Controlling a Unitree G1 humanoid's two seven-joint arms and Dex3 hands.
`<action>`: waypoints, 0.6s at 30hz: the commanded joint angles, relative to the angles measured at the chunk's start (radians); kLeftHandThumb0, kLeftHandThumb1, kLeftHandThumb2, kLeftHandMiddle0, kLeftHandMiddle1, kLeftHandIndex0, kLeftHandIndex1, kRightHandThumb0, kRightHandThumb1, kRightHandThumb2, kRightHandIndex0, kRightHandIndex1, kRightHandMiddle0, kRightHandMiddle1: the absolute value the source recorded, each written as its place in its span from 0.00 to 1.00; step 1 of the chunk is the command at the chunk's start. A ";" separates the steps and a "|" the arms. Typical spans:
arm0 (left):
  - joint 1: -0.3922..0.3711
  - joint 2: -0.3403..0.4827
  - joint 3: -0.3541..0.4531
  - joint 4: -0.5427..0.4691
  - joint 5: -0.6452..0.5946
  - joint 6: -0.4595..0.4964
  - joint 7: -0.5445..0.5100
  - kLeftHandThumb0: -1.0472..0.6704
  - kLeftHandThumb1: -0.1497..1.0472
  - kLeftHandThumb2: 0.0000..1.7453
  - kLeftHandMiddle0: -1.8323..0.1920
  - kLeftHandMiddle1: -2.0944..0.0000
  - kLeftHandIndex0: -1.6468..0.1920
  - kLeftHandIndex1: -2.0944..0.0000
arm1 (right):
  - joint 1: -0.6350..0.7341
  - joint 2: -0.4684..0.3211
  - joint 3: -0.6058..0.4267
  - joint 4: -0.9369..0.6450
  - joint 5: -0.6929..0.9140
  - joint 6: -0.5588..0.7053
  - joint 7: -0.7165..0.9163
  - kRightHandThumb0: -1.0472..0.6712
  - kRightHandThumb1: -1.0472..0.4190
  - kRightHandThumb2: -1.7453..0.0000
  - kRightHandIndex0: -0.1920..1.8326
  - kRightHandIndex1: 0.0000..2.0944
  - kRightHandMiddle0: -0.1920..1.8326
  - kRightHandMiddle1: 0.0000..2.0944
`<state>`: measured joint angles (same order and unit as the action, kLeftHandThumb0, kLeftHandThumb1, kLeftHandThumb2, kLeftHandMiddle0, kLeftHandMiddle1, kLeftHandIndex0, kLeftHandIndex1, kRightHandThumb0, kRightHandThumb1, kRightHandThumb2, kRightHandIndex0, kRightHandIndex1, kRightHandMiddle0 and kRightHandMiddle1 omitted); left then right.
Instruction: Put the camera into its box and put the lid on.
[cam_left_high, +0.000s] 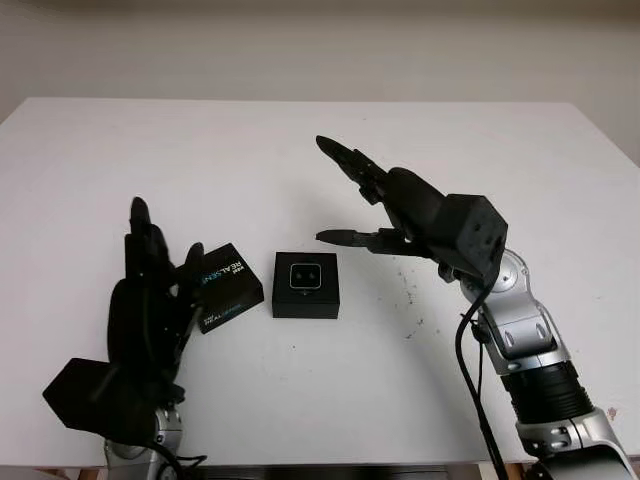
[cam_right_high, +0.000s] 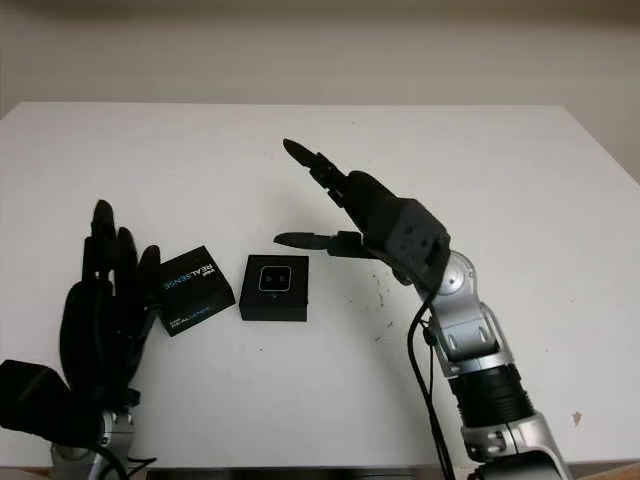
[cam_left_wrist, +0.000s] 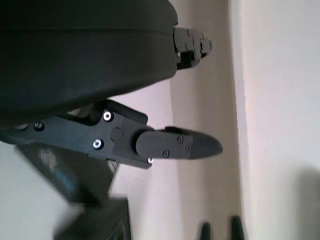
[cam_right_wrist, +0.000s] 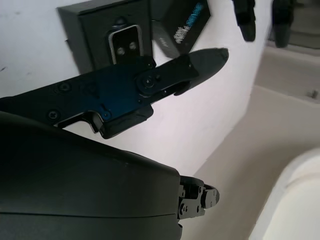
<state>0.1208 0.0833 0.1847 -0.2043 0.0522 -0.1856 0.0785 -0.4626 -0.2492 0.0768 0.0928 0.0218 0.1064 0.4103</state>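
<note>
A white surface (cam_left_high: 300, 400) carries two black things near the frame's centre. The box (cam_left_high: 306, 285) sits square-on just below centre with the camera (cam_left_high: 305, 276) lying in it, lenses facing up, its long axis running left-right across the frame. Just beside the box on the left lies the lid (cam_left_high: 226, 288), printed "REALSENSE", turned at an angle so its lettering runs up toward the upper right. Nothing lies on top of the box. The left hand (cam_left_high: 150, 290) stands at lower left, open and holding nothing, its fingers raised well above the surface, overlapping the lid's left edge only in the view. The right hand (cam_left_high: 365, 200) hovers right of centre above the surface, open and holding nothing, one fingertip near the box's upper right corner.
</note>
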 joint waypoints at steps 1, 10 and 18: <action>-0.032 0.064 0.027 0.012 0.044 -0.001 -0.002 0.31 1.00 0.09 0.79 0.93 0.83 0.92 | 0.005 0.023 -0.040 0.001 0.043 0.012 -0.017 0.23 0.01 0.96 0.05 0.02 0.05 0.05; -0.103 0.425 0.057 0.007 0.199 0.117 -0.223 0.12 0.95 0.03 0.91 0.99 0.94 0.98 | 0.003 0.071 -0.141 -0.068 0.161 0.180 -0.126 0.16 0.00 0.88 0.05 0.02 0.07 0.04; -0.195 0.572 -0.032 0.099 0.256 0.077 -0.373 0.07 0.93 0.03 0.96 0.99 0.97 0.99 | -0.012 0.075 -0.198 -0.054 0.217 0.216 -0.174 0.20 0.00 0.85 0.04 0.02 0.06 0.04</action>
<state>-0.0507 0.6357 0.1659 -0.1077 0.3118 -0.0983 -0.2808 -0.4600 -0.1674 -0.1101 0.0400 0.2369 0.3249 0.2405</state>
